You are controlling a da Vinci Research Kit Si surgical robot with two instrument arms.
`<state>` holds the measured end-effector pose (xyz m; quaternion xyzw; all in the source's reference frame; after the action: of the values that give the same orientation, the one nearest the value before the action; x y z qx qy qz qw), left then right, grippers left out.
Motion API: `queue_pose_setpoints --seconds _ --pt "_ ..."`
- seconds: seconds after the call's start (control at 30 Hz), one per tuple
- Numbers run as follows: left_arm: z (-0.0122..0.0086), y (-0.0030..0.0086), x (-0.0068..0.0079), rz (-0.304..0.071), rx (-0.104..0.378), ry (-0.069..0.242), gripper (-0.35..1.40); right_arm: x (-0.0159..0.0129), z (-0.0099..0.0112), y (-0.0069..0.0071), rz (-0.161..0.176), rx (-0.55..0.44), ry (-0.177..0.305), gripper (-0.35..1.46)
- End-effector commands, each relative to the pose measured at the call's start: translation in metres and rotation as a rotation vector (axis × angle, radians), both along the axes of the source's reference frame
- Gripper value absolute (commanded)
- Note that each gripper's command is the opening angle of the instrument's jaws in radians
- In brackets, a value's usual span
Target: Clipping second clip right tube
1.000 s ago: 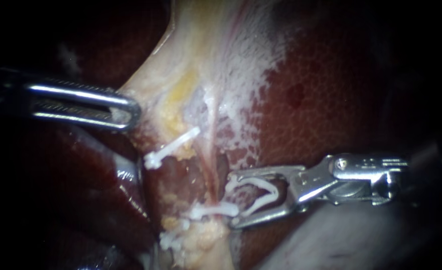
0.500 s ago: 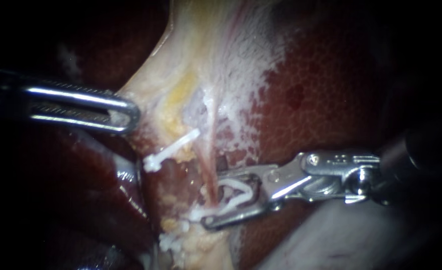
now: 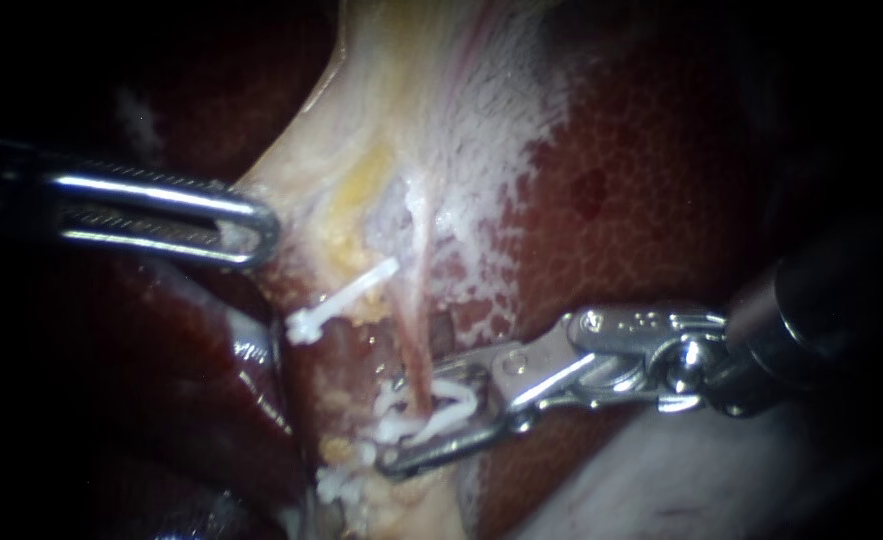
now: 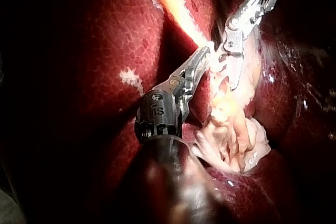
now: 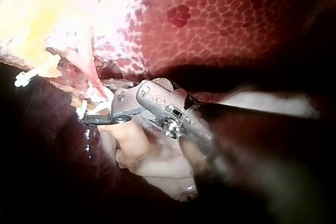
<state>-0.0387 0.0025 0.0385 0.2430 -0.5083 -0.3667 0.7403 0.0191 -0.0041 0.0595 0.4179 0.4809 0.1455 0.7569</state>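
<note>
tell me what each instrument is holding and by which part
Right instrument: a white clip, by its two legs, set around the tube. Left instrument: the pale tissue, by its edge.

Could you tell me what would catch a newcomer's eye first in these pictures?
The right instrument stands out at lower centre, its jaws still open around a white clip astride the pink tube. To the upper left, the left instrument grips pale tissue, with a separate clip lying between the two.

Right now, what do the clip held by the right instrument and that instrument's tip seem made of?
The clip is white and matte with no metallic glint, and its legs curve, so it is probably plastic. The right instrument is silvery with sharp bright highlights along its edges, so it is most likely polished steel.
</note>
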Motion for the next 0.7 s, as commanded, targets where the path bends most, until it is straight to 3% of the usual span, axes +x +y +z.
queue_pose_setpoints --seconds 0.03,0.53,0.67,0.7 --pt "0.0 0.0 0.0 0.001 0.0 -0.001 -0.35 -0.0002 0.0 0.0001 0.0 -0.001 0.001 0.41" --pt "0.0003 0.0 0.0001 0.001 -0.001 -0.001 -0.35 -0.001 -0.0001 0.0006 -0.003 0.002 0.002 0.37" --pt "0.0003 0.0 0.0001 0.001 -0.001 -0.001 -0.35 -0.0009 0.0001 0.0008 0.003 -0.001 0.0 0.28" --pt "0.0003 0.0 0.0001 0.001 -0.001 -0.001 -0.35 -0.0009 0.0003 0.0009 0.014 -0.005 -0.005 0.18"
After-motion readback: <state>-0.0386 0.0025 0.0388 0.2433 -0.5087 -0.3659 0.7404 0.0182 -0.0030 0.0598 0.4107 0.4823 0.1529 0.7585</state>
